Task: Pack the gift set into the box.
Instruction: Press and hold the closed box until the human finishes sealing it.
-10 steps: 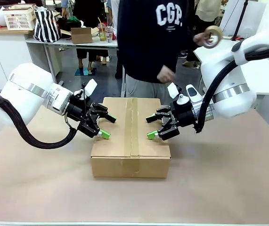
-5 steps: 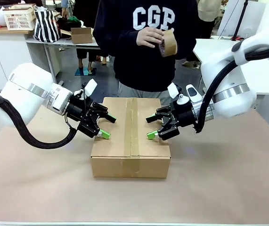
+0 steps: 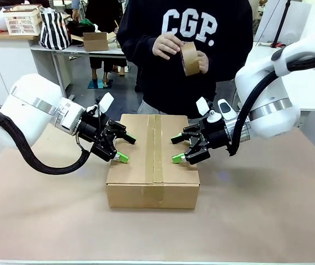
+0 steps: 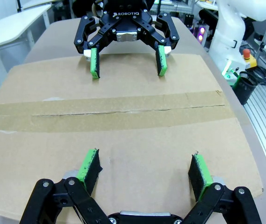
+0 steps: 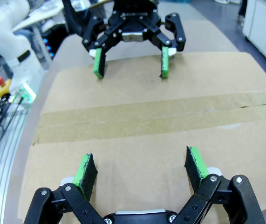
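Observation:
The box (image 3: 153, 194) sits in the middle of the table with its top flaps down and a strip of brown tape (image 3: 153, 144) along the centre seam. My left gripper (image 3: 127, 148) is open over the box's left flap, its green pads at the cardboard. Facing it across the seam, my right gripper (image 3: 176, 149) is open over the right flap. The left wrist view has my left gripper (image 4: 145, 169) low over the box (image 4: 123, 140), with the right gripper (image 4: 128, 60) opposite. The right wrist view mirrors this: right gripper (image 5: 140, 168), left gripper (image 5: 132, 63). The gift set is out of view.
A person in a dark sweatshirt stands at the far edge behind the box, holding a roll of brown tape (image 3: 190, 58) in both hands at chest height. Bare brown table surface (image 3: 256, 210) surrounds the box. Cluttered desks stand far behind.
The person has stepped in behind the box and brought the tape roll from the upper right to the chest, now in both hands. Both arms and the box have stayed still.

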